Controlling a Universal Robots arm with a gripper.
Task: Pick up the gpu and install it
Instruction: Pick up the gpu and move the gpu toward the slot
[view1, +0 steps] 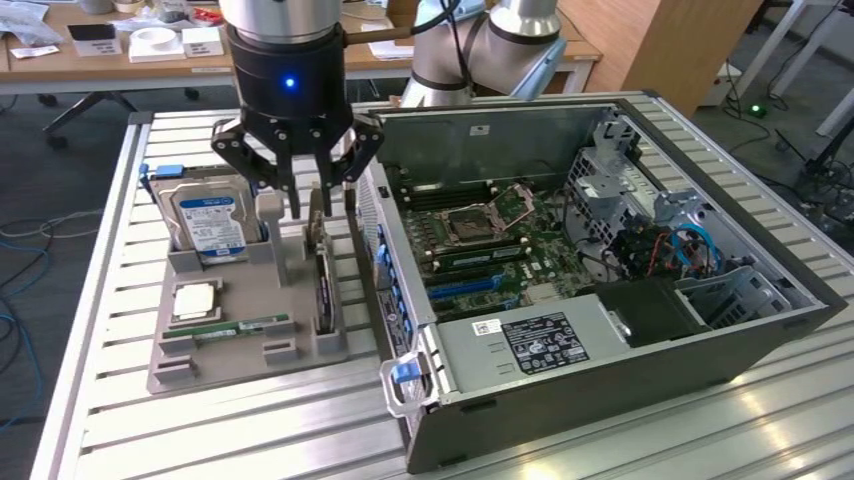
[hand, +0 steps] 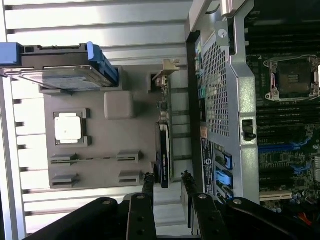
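Note:
The gpu (view1: 324, 285) is a thin dark card standing on its edge in a slot along the grey holder tray (view1: 287, 275), on the side nearest the computer case. In the wrist view the gpu (hand: 164, 150) shows edge-on, with its silver bracket (hand: 167, 70) at the far end. My gripper (view1: 318, 205) hangs just above the card with its fingers pointing down. In the wrist view the gripper (hand: 167, 177) is open, one finger on each side of the card's near end, with a gap to the card on both sides.
The tray (hand: 125, 145) also holds an upright silver hard drive with a blue label (view1: 210, 222), a CPU (view1: 196, 298) and a green RAM stick (view1: 240, 326). The open computer case (view1: 747, 330) with its motherboard (view1: 487, 245) stands close beside the tray on the slatted metal table (view1: 200, 430).

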